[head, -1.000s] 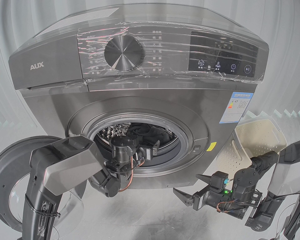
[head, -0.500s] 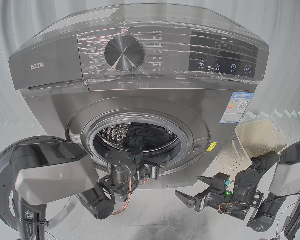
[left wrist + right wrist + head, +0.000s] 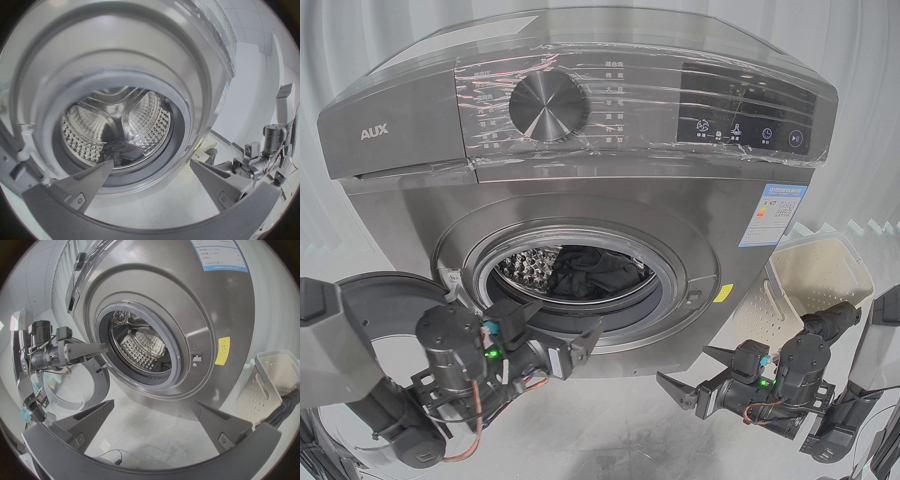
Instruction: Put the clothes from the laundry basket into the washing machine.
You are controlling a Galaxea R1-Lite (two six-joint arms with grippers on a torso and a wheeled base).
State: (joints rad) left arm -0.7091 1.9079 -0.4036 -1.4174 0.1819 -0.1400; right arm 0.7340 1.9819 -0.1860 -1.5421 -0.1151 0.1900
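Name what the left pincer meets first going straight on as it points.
Likely the lower door seal of the washing machine: the open left pincer aims there. Depth is unclear; it might clear the seal and reach the dark clothes inside.

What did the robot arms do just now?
The left gripper backed away from the drum, up and toward the robot's left, open and empty. The dark clothes stayed inside it. The right gripper, laundry basket and door barely changed.
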